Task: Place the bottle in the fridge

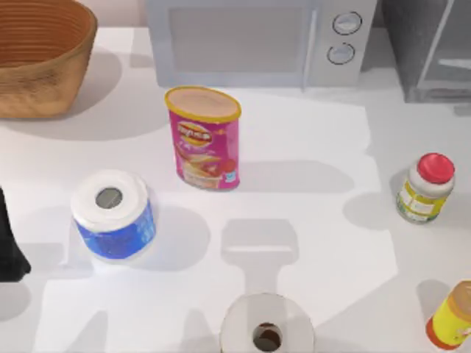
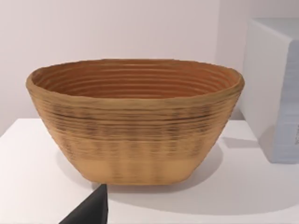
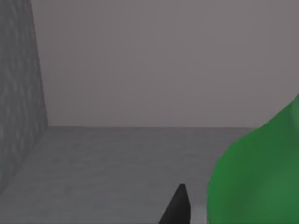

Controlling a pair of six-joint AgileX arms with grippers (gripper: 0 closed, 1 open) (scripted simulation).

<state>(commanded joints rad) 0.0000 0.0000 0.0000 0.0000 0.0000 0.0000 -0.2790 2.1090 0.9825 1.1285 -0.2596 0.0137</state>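
Judged to be at the placing step: my right wrist view shows the bottle [image 3: 257, 172] inside the fridge [image 3: 117, 158], finger state I cannot tell; next, release and withdraw.

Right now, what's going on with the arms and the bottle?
The right wrist view shows the green bottle close in front of that camera, over a grey floor with grey walls behind, which looks like the fridge interior. Whether the right gripper has let go cannot be told. The left arm sits parked at the table's left edge, its camera facing the woven basket. The chips can, the red-lidded jar and two paper rolls stand untouched on the table.
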